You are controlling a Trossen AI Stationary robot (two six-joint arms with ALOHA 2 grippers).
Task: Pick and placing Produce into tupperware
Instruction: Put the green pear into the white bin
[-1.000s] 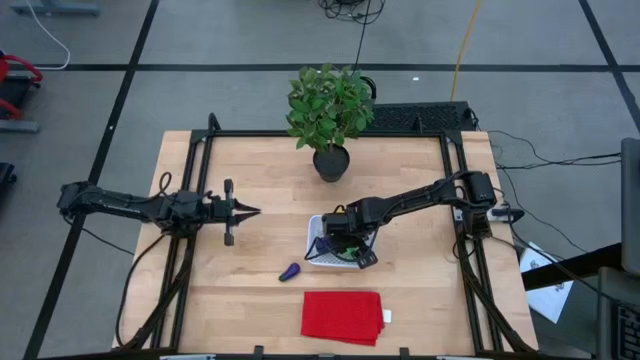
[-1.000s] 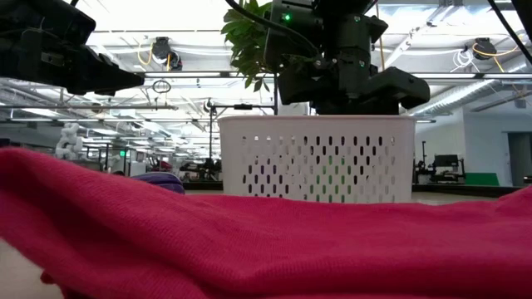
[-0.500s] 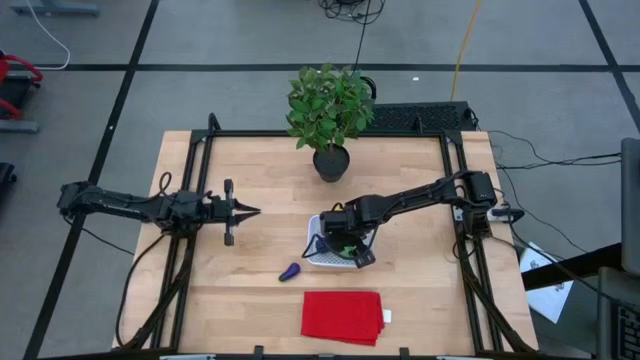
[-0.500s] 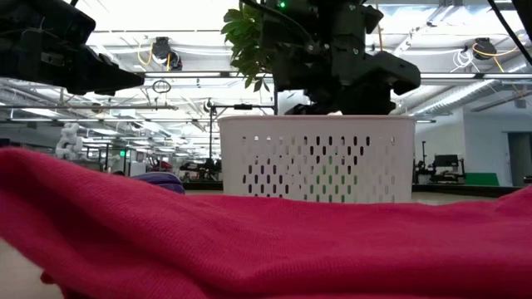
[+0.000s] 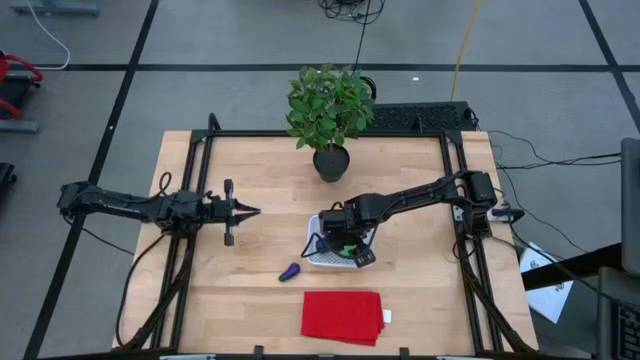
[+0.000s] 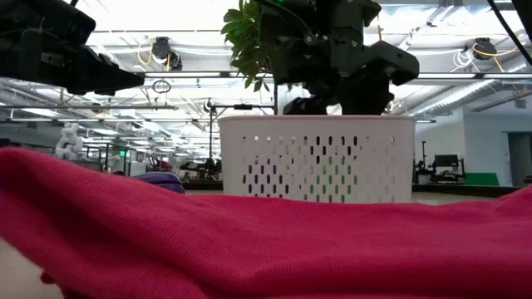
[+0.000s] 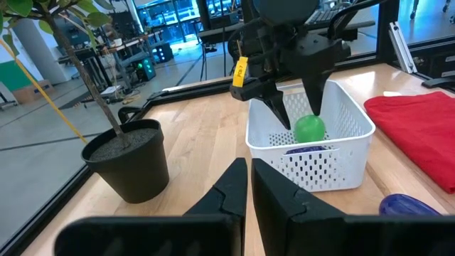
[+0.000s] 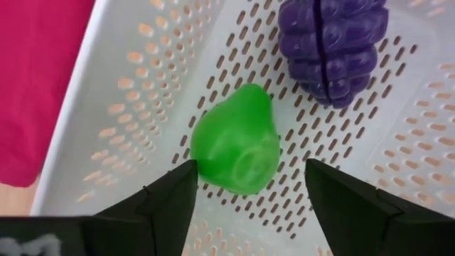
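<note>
The white tupperware point(image 5: 322, 250) stands on the table right of centre. On its perforated bottom lie the bright green piece point(image 8: 238, 139) and the roundish dark purple piece point(image 8: 334, 43). My right gripper point(image 8: 245, 186) hangs open just above the green piece, pointing down, one finger on each side of it, apart from it. The left wrist view shows this too, with the green piece point(image 7: 309, 129) between the fingers. The elongated purple piece point(image 5: 290, 271) lies on the table left of the tupperware. My left gripper point(image 5: 250, 211) waits shut over the table's left half.
A flat red cloth point(image 5: 342, 316) lies near the table's near edge, in front of the tupperware. A potted leafy plant point(image 5: 330, 110) stands near the far edge. Bare wood lies between my left gripper and the tupperware.
My right gripper has risen a little over the tupperware and tipped slightly, as the low view shows. The green piece stays in the tupperware.
</note>
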